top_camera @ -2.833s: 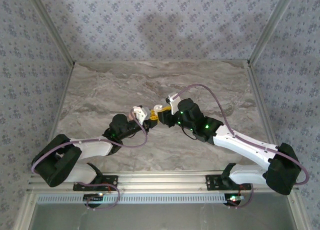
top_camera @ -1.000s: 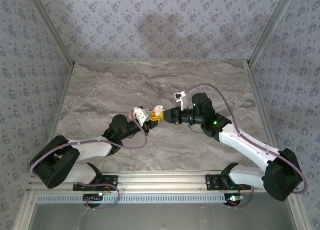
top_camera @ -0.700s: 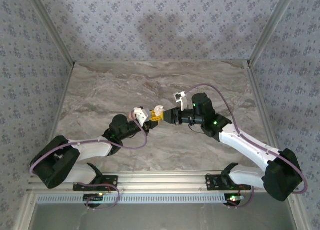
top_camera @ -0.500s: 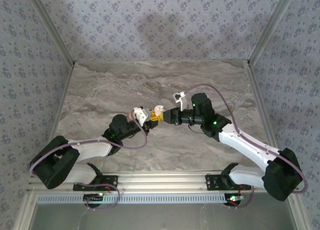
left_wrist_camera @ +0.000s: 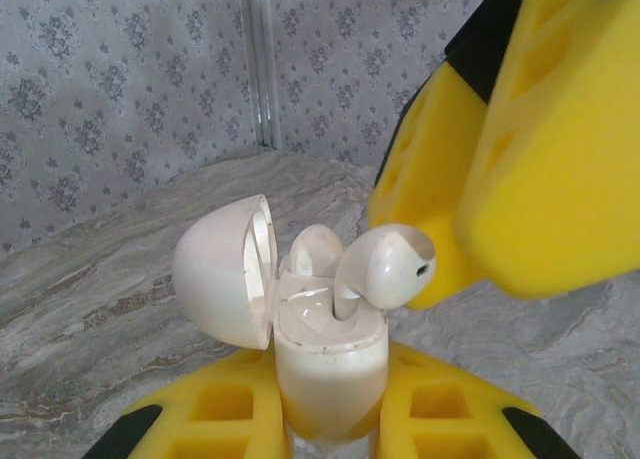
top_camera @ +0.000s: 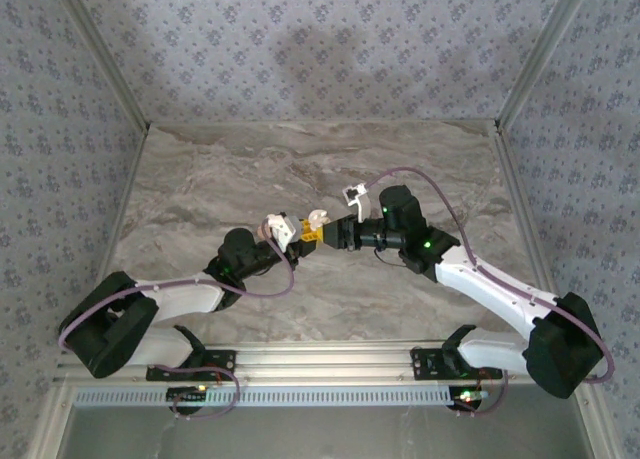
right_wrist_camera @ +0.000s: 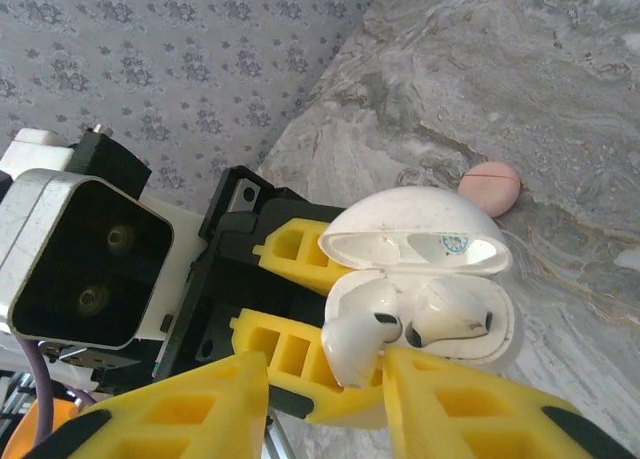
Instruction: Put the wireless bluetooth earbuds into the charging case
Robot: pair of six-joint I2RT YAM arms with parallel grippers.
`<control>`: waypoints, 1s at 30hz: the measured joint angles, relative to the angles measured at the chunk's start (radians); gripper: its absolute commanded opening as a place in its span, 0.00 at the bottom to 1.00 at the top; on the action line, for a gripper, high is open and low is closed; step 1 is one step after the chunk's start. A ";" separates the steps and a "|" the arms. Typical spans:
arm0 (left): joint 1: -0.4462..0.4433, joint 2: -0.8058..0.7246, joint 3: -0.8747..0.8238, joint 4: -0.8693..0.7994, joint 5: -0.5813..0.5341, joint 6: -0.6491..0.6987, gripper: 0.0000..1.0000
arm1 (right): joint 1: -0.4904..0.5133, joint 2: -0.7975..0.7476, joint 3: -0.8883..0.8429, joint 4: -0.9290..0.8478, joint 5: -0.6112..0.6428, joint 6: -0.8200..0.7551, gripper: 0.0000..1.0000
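Found the small white plastic earbud (left_wrist_camera: 388, 264) with its stem entering one socket of the glossy white oval charging case (left_wrist_camera: 330, 374), head tilted and standing above the rim. Noted a second earbud (left_wrist_camera: 314, 249), also white, seated in the other socket. Recorded the domed lid (left_wrist_camera: 225, 274) hinged open.

Found the charging case held upright over the middle of the grey marbled table (top_camera: 230, 179), clamped at its base by the yellow fingers of the left gripper (left_wrist_camera: 330, 424), closed tight on it. Noted the left arm (top_camera: 190, 294) lying low and reaching rightward, the right arm (top_camera: 480, 284) bent at the elbow with wrist turned left. Found the right gripper (right_wrist_camera: 325, 394) just short of the raised earbud, fingers partly apart; it does not grip yet. Noted a pink round disc (right_wrist_camera: 490, 184) on the table beyond the case.
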 measured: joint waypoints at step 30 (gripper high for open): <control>0.000 -0.008 0.000 -0.016 0.000 0.007 0.13 | -0.014 -0.011 0.007 -0.033 0.000 -0.009 0.31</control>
